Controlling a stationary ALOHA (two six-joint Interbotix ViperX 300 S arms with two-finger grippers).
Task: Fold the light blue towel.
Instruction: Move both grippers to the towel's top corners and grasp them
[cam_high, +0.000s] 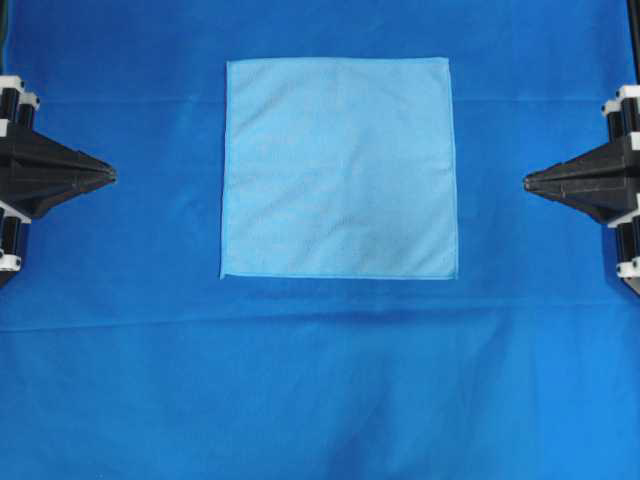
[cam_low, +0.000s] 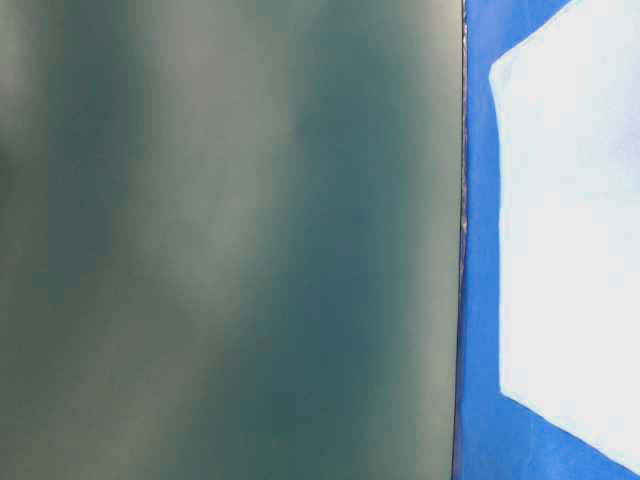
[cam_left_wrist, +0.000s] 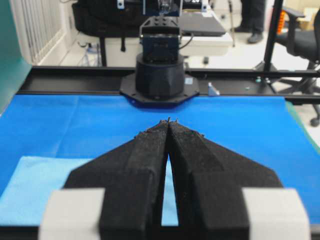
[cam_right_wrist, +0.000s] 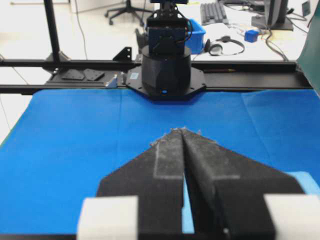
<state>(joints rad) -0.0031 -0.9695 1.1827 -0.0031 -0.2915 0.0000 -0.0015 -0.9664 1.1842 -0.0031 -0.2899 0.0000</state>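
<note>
On worktop centre, slightly toward far edge in overhead view: light blue towel, lying flat, square, unfolded, edges roughly parallel to view frame, thin hem visible all round. Resting on royal-blue cloth covering worktop, faint crease lines across it. Left gripper at left edge, fingers pressed together at tips, holding nothing, well apart from towel's left hem. Right gripper at right edge, fingers likewise closed tip to tip, empty, well apart from right hem. Both pointing inward at towel, about level with its middle. Opposite arm base seen across worktop from left wrist view; same layout from right wrist. Table-level view mostly blocked by blurred dark-green panel, only overexposed slice of towel at right. Task not started: no fold made, no corner lifted. Risks, judged: closed fingers need opening before any pinch, else just pushing and bunching towel. Thin flat fabric on cloth underlay, so likely to pinch royal-blue cloth along with hem and drag both. Uneven lift by two arms could skew fold, edges misaligned. Shallow grip on hem may slip mid-carry, towel dropping crumpled.
</note>
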